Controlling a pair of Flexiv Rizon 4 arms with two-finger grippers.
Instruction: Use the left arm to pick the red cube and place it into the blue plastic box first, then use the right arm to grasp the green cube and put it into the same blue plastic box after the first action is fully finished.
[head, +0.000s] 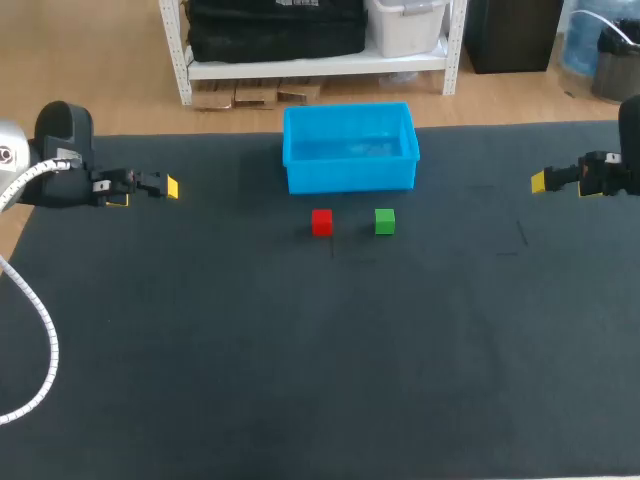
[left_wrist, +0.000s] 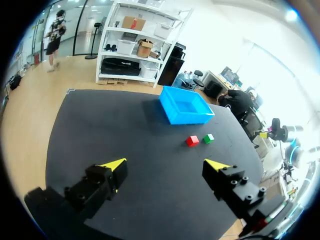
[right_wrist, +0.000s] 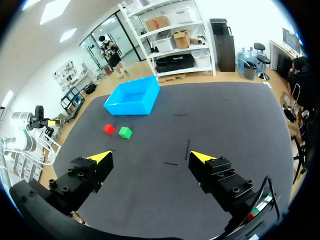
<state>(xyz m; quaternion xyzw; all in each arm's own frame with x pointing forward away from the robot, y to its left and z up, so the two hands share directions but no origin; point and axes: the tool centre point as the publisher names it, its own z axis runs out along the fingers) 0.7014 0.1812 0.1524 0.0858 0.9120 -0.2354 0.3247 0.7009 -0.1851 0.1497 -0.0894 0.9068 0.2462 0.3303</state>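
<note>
Black table (head: 200, 360), short dark marks (head: 522, 233) — scattered

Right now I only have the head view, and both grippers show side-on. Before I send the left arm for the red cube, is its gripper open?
Observer: Yes. In the left wrist view the left gripper is open, its yellow tips wide apart with nothing between them.
Operator: And the right one, for the green cube afterwards?
Observer: The right wrist view shows the right gripper open too, with nothing between its tips.
</note>
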